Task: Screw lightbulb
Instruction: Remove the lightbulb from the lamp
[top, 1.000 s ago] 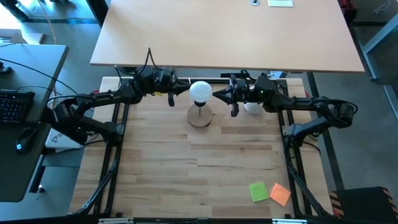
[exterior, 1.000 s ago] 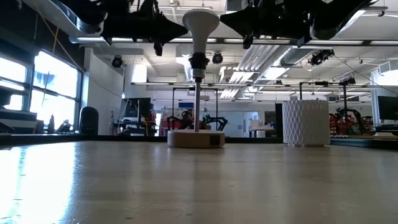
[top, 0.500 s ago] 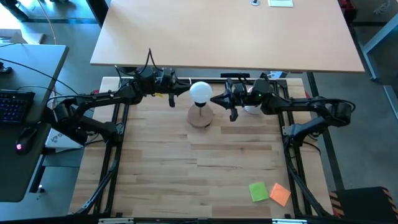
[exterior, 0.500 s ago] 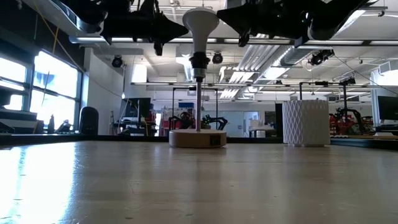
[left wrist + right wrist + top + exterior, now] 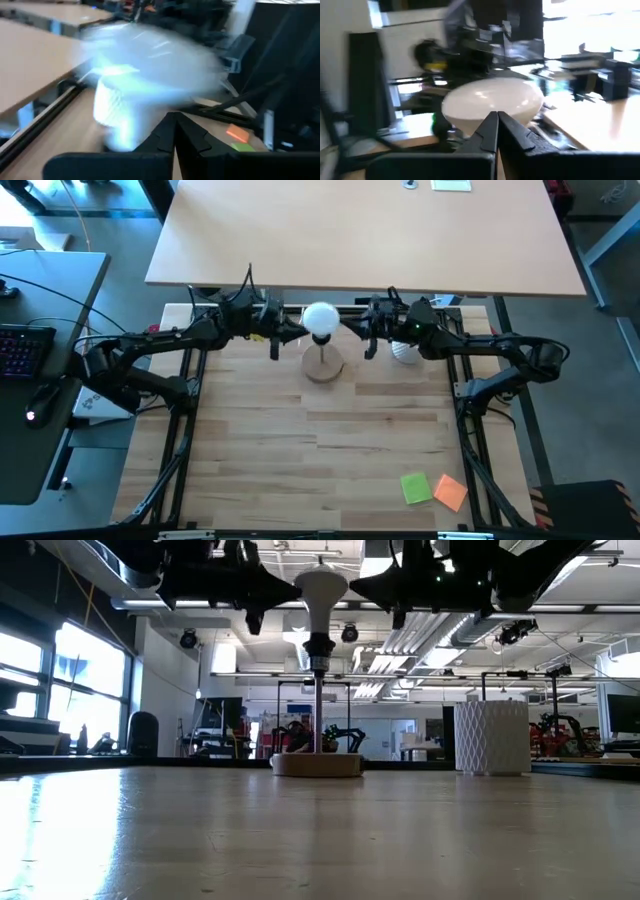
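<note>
Across the pale wooden desk (image 5: 330, 450) we see the lightbulb (image 5: 320, 319) already seated upright in the lamp base (image 5: 323, 368) socket, near the far edge. Our left pincer (image 5: 287, 334) and right pincer (image 5: 361, 333) flank its globe, both closed, gripping nothing. We judge only tightening may remain, if any.

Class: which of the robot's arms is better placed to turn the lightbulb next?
Roughly even. Left gripper and right gripper, both shut, flank the lightbulb on its lamp base; left looks marginally nearer.
</note>
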You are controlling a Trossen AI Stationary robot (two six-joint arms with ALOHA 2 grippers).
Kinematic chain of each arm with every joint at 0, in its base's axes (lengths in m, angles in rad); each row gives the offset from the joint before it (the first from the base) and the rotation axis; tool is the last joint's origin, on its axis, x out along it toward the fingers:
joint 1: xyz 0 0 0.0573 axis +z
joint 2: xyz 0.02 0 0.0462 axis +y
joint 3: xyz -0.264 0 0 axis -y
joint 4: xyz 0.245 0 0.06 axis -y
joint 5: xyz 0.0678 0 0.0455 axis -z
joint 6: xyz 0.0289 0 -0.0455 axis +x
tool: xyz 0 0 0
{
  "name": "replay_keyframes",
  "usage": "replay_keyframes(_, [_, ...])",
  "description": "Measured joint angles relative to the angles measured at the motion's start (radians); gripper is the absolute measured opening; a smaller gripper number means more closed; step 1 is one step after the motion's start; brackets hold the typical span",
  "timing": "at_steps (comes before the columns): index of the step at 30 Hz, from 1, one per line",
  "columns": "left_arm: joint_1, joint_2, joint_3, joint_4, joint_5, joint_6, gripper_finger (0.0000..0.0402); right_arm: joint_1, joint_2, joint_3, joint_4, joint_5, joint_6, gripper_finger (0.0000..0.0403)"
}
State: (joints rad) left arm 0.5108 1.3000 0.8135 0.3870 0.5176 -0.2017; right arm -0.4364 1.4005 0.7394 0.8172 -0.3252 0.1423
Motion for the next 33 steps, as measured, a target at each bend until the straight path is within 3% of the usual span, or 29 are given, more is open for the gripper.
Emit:
replay_keyframes(7, [-0.051, -0.064, 0.001, -0.042, -0.032, 0.029, 0.0000, -0.027, 0.001, 0.000, -0.075, 0.133, 0.007, 0.0000])
replay_keyframes(13, [-0.085, -0.132, 0.001, -0.113, -0.195, 0.085, 0.0000, -0.030, 0.000, 0.000, -0.050, 0.124, 0.007, 0.0000])
replay_keyframes(21, [-0.153, -0.148, 0.002, -0.047, -0.327, 0.132, 0.0000, -0.031, 0.016, 0.062, -0.049, 0.089, 0.007, 0.0000])
replay_keyframes(27, [-0.174, -0.112, 0.002, -0.024, -0.353, 0.135, 0.0000, -0.030, 0.046, 0.151, -0.182, 0.126, -0.069, 0.0000])
replay_keyframes(29, [-0.175, -0.108, 0.002, -0.021, -0.368, 0.138, 0.0000, -0.035, 0.048, 0.157, -0.196, 0.168, -0.078, 0.0000])
replay_keyframes(33, [-0.178, -0.105, 0.002, -0.020, -0.377, 0.147, 0.0000, -0.051, 0.049, 0.164, -0.196, 0.157, -0.070, 0.0000])
